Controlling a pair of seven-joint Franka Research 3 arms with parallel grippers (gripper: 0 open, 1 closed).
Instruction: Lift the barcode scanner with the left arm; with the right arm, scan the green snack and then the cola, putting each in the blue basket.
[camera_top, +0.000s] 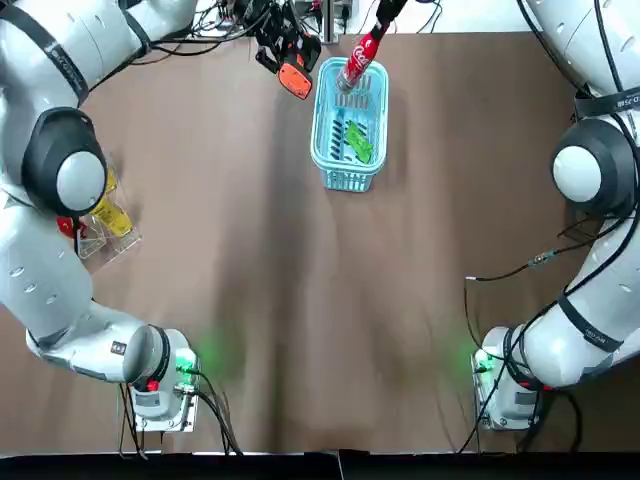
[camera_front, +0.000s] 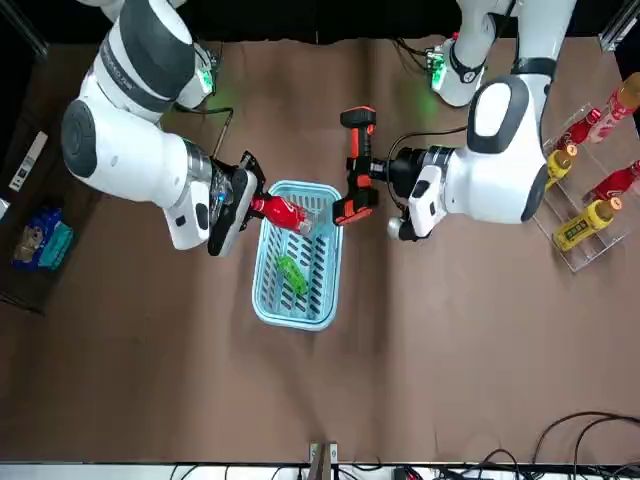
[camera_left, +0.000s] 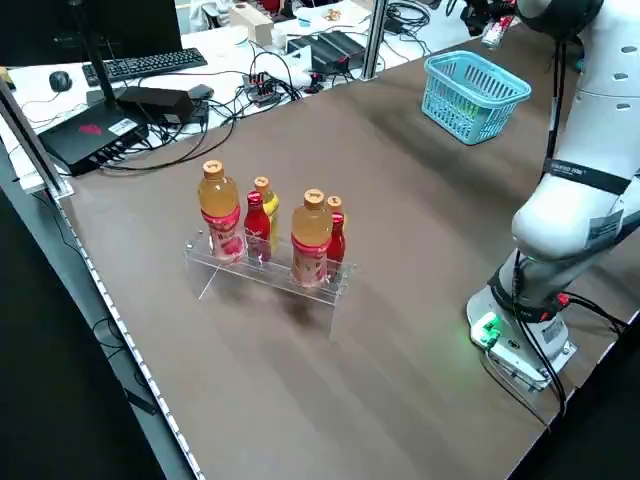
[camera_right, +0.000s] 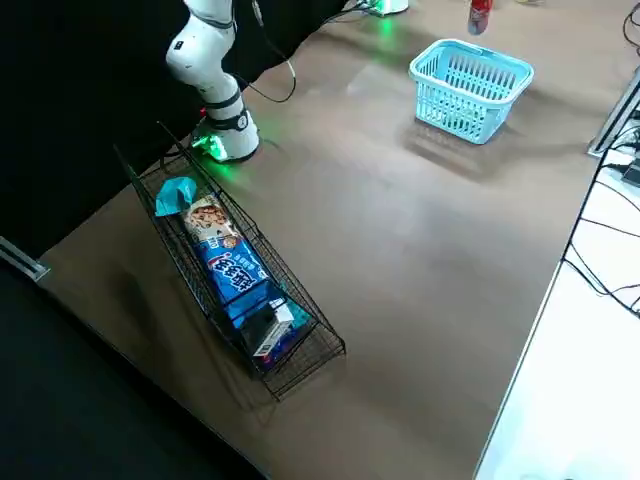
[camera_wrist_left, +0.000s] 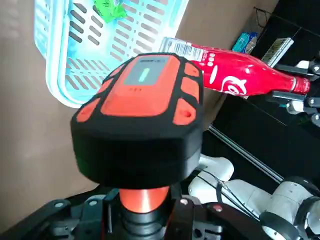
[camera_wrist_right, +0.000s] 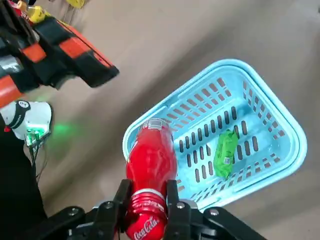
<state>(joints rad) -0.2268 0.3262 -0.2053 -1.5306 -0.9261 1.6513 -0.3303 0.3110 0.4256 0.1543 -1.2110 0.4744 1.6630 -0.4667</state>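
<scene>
R gripper (camera_wrist_right: 146, 194) w/ cola (camera_wrist_right: 150, 155) over basket (camera_top: 350, 181), scanner (camera_top: 295, 78) beside.

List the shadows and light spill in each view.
Top view: green base lights spill onto the table; soft shadows streak its middle. Right side view: faint shadow beside the basket. Right wrist view: green pool beyond the cola that the right gripper holds above the basket, near the left gripper's scanner.

White left arm (camera_front: 500, 190) and right arm (camera_front: 130, 150): grey-capped black joints (camera_top: 80, 178), black fingers (camera_wrist_right: 122, 195), green base lights (camera_top: 185, 362), black cables (camera_top: 500, 272).
</scene>
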